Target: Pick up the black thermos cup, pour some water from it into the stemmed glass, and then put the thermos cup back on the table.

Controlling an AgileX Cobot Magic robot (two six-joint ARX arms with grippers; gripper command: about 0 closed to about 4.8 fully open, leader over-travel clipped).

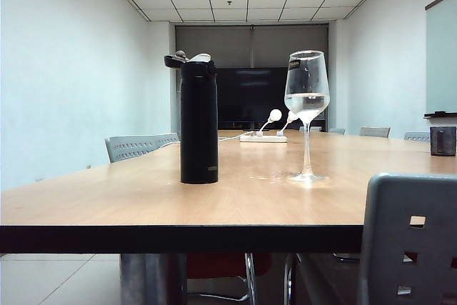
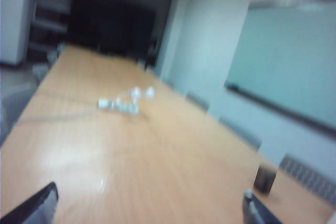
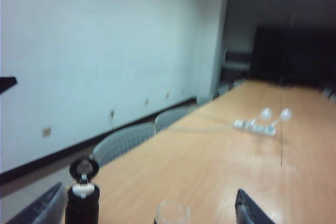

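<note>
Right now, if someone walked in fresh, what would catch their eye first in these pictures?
The black thermos cup, lid flipped open, stands upright on the table, left of centre in the exterior view. Right of it, apart, stands the stemmed glass with water in its bowl. Both claws hang open above the table: the left claw holds nothing, and the right claw looks over the thermos and glass.

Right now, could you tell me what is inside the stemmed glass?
The stemmed glass holds clear liquid partway up its bowl, with droplets on the wall above. Inside the black thermos cup nothing shows: its wall is opaque, though its lid is flipped open.
</note>
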